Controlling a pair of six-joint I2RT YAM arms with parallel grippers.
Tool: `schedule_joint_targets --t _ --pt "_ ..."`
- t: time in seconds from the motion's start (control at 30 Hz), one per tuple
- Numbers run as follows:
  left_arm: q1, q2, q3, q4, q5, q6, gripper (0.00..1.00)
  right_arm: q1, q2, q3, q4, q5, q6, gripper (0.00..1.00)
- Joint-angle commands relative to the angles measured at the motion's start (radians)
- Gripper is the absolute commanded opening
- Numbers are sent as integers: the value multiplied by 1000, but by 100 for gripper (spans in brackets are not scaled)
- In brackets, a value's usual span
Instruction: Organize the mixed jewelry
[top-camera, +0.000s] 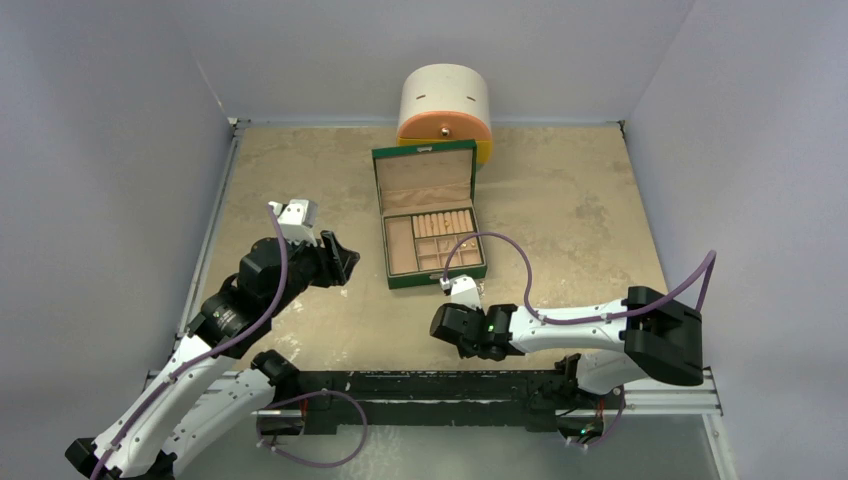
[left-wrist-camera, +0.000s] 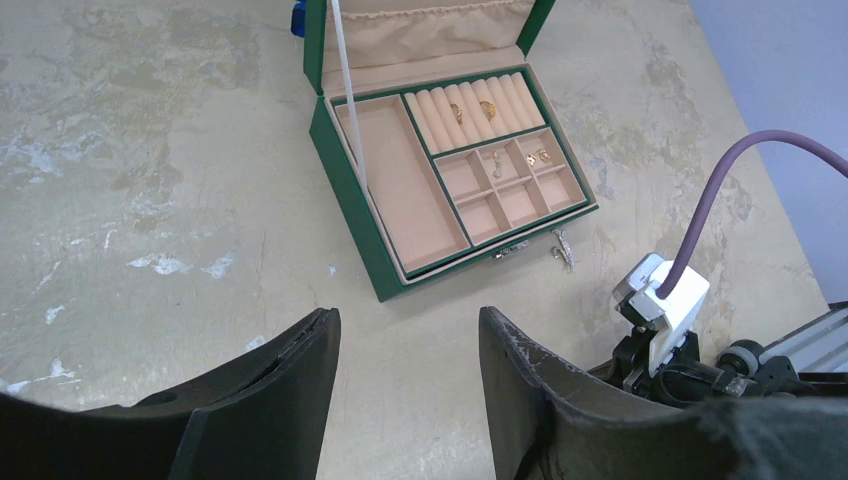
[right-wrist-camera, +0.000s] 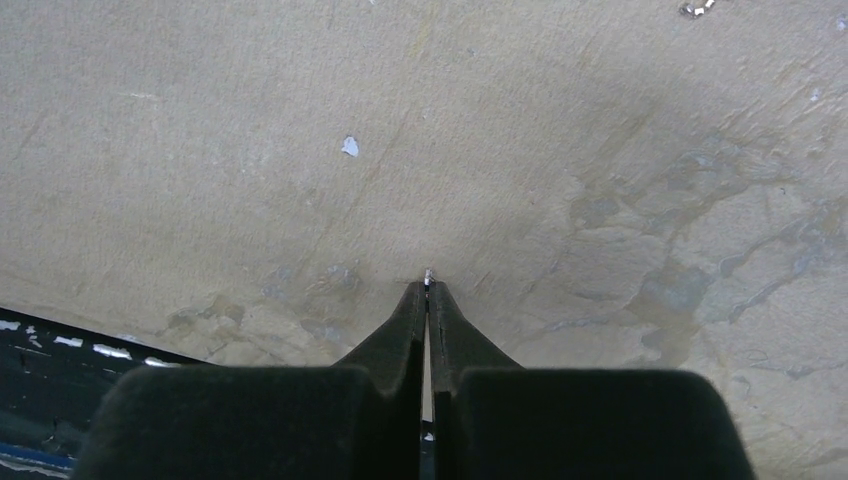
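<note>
Pinching a tiny silvery bit (right-wrist-camera: 428, 276) at its tips, the right gripper (right-wrist-camera: 428, 292) is closed tight above the mottled tan table (right-wrist-camera: 250, 150). The left gripper (left-wrist-camera: 408, 320) hangs partly open and empty. Gold rings (left-wrist-camera: 457, 112) sit in padded rolls (left-wrist-camera: 512, 95) of the green box (left-wrist-camera: 343, 190), another silvery piece (left-wrist-camera: 563, 247) just outside its front.

Green box (top-camera: 429, 215) sits mid-table, lid open & leaning back, tan lining inside: long compartment on left, row of ring rolls at back right, small square cells in front of those. Just behind it, by back wall, round white tub w/ orange base (top-camera: 445, 110). Table (top-camera: 580, 210) beige, mottled, w/ a white fleck (right-wrist-camera: 349, 146); grey walls (top-camera: 120, 120) round it
</note>
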Motion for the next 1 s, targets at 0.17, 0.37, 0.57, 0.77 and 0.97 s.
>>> schedule_joint_targets --t 0.17,0.37,0.57,0.77,0.97 --pt "6 -8 26 26 10 12 53 8 -4 94 -148 87 104 0" --pt "5 -14 25 26 11 12 53 3 -16 159 -196 171 100 0" --pt "5 -20 24 27 12 12 53 -43 9 274 -205 260 21 0" --pt "6 -31 24 26 7 11 53 -138 29 359 -132 278 -127 0" --pt "6 -35 25 25 5 11 53 -246 56 420 -19 262 -280 0"
